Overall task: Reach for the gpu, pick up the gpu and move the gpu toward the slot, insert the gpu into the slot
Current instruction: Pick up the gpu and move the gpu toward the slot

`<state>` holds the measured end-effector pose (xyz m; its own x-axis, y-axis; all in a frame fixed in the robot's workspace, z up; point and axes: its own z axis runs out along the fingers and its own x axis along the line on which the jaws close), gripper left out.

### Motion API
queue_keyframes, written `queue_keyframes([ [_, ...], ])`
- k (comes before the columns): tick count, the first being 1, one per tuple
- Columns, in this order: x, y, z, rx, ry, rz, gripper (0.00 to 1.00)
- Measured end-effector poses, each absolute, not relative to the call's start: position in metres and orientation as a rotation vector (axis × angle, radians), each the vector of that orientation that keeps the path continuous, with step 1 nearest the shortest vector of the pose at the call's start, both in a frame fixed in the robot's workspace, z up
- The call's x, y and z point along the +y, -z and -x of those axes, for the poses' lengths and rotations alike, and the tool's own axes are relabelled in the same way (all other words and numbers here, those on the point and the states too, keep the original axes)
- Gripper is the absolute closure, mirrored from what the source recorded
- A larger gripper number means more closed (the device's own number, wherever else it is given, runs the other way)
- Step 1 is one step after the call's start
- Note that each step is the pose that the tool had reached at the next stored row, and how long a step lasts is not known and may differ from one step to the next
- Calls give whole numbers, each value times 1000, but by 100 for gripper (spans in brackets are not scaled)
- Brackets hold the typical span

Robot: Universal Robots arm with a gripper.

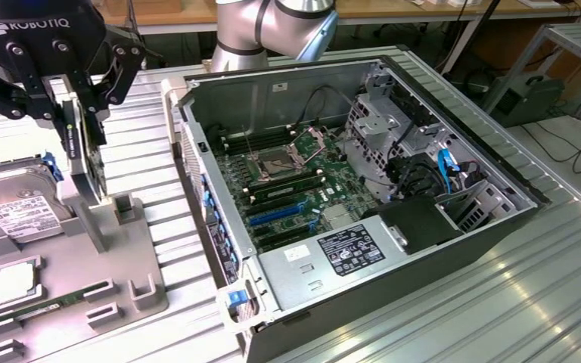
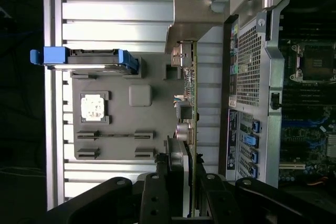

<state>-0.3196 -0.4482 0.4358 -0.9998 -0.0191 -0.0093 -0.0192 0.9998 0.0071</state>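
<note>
Standing on edge over the grey holder tray [image 1: 79,265], the gpu [image 1: 87,162] is held by the gripper [image 1: 81,113], which is closed part-way, with a finger against each face of the card near its upper edge. In the wrist view the gpu [image 2: 192,103] is seen edge-on, running between the fingers of the gripper [image 2: 184,169], its silver bracket [image 2: 191,14] at the far end. Whether the lower edge has been lifted free of the tray's post cannot be told.

Several risks are judged from this. If the card is not clear of the post, a sideways pull could snag it or drag the tray across the tabletop [image 1: 492,302]. Because such a thin board is gripped near one edge only, it could pivot between the fingers. The rim of the computer case [image 1: 182,128] stands between the card and the slot [image 1: 270,214], so the bracket could be knocked there. The slot is narrow and lies among similar connectors; a slight tilt could leave the card jammed or only half seated.
</note>
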Motion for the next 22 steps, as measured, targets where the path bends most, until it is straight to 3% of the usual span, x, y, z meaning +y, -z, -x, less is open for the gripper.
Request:
queue_keyframes([
  [22, -448, -436, 306, 3132, -11, 30, 72],
])
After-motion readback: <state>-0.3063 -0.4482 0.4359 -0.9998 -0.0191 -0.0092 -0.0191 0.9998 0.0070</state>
